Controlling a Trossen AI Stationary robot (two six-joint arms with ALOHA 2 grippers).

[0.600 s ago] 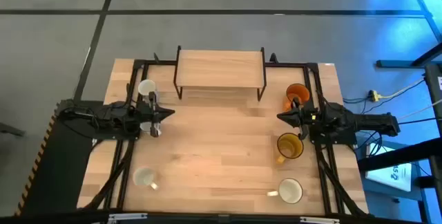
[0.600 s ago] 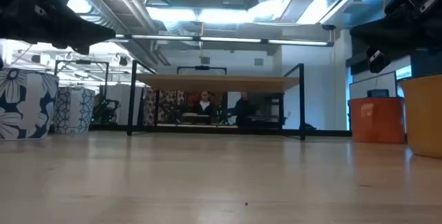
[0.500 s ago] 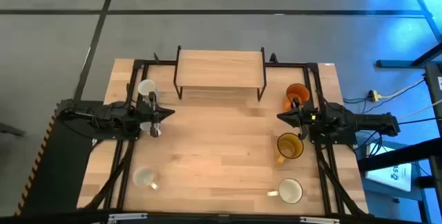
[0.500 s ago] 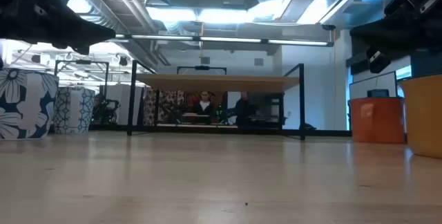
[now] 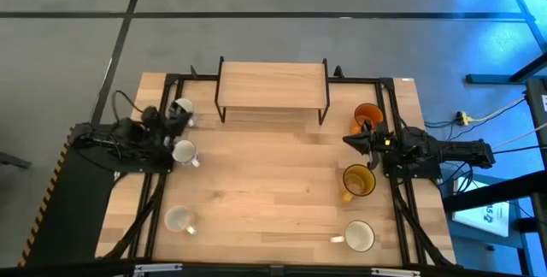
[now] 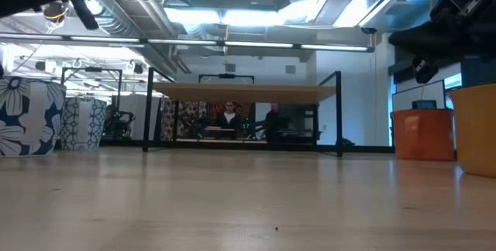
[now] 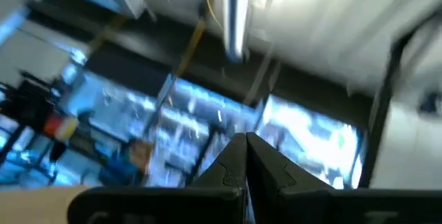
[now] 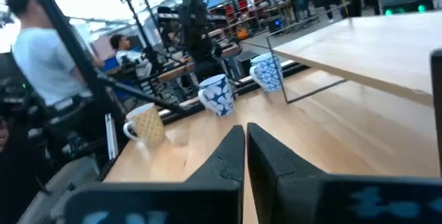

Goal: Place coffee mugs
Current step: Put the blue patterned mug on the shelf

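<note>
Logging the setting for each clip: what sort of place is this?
Probably an open robotics lab or workshop. Bare ceiling ducts and strip lights run overhead, shelving and people fill the room beyond, and the wooden table holds mugs and a small shelf.
</note>
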